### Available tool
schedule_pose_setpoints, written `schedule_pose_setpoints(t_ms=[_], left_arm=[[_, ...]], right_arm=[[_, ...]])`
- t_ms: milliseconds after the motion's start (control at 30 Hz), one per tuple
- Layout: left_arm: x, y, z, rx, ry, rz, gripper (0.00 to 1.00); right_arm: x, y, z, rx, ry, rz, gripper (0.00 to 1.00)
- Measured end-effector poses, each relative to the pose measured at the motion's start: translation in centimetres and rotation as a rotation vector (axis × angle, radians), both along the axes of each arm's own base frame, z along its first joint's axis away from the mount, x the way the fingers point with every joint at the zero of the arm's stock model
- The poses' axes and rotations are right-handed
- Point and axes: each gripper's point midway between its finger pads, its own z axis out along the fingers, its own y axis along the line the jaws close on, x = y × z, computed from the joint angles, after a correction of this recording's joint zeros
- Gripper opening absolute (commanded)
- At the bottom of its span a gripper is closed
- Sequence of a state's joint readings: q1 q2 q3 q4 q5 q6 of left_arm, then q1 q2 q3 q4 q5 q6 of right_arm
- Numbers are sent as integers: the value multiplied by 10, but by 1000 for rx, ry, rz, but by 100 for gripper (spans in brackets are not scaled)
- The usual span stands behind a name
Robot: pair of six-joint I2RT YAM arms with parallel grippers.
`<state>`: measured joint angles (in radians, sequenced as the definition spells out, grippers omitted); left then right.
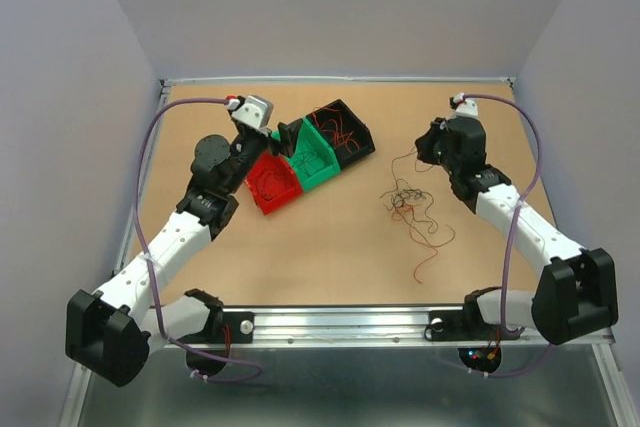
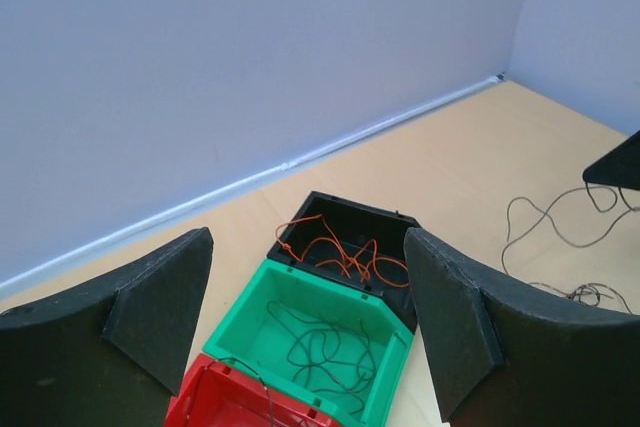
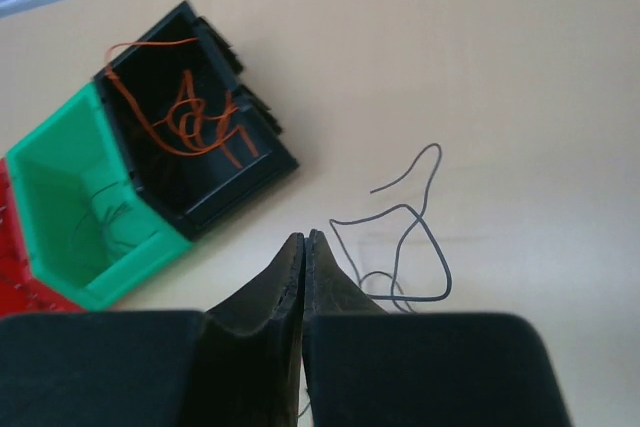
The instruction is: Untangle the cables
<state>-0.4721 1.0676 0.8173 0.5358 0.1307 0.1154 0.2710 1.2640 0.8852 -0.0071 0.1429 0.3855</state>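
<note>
Nearby | bins (image 1: 320,179) beside loose cables (image 1: 405,199) | left end effector (image 2: 307,242) spread

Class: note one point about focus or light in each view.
Top external: even, soft light; tangled cables barely resolve. Left wrist: left hand dark, soft-edged. Right wrist: right hand near-black; grey cable casts a faint shadow.

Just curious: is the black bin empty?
No. The black bin holds curly orange wires, seen in both wrist views.
</note>
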Motion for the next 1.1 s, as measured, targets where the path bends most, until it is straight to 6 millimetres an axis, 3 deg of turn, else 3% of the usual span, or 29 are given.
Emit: schedule_pose_setpoints(t_ms=[167, 433, 567, 700, 967, 1067, 1100], left_arm=[[-1, 11, 10, -24, -34, 43, 90], [1, 13, 7, -15, -38, 54, 89], [10, 36, 10, -39, -46, 154, 89], [13, 61, 12, -85, -53, 251, 88], [18, 79, 18, -162, -61, 312, 87], [14, 67, 14, -146, -73, 220, 88], [9, 54, 9, -131, -75, 142, 88]], right_arm=[[-5, 35, 23, 55, -66, 163, 1], [-9, 95, 98, 152, -250, 417, 1], [-9, 141, 131, 178, -300, 551, 1], [-8, 170, 163, 190, -345, 620, 0], [-5, 179, 243, 223, -464, 635, 1], [-9, 177, 272, 242, -514, 634, 1], [-11, 176, 279, 249, -523, 634, 1]])
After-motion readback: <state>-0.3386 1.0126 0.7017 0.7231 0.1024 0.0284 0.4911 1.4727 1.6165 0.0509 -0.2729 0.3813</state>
